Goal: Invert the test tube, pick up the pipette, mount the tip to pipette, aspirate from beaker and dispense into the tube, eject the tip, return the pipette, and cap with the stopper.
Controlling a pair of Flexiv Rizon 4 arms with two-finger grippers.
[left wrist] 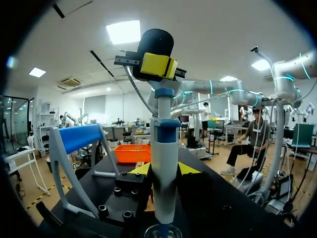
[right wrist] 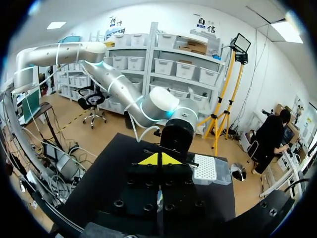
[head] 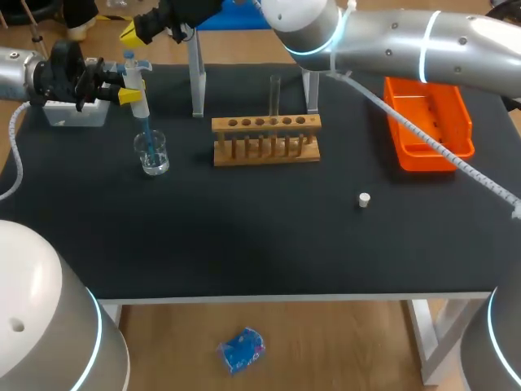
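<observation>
L claw (head: 129, 84) clenched on pipette (head: 140, 96), tip (head: 147, 132) in beaker (head: 152, 155); R claw (right wrist: 158, 159) clenched, over pipette top

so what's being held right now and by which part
Left end effector grips the pipette by its body, tip in the beaker. Right end effector is shut on nothing, above the plunger.

Level left hand (head: 130, 85) clamped, right hand (head: 132, 34) pinched closed just above.
</observation>
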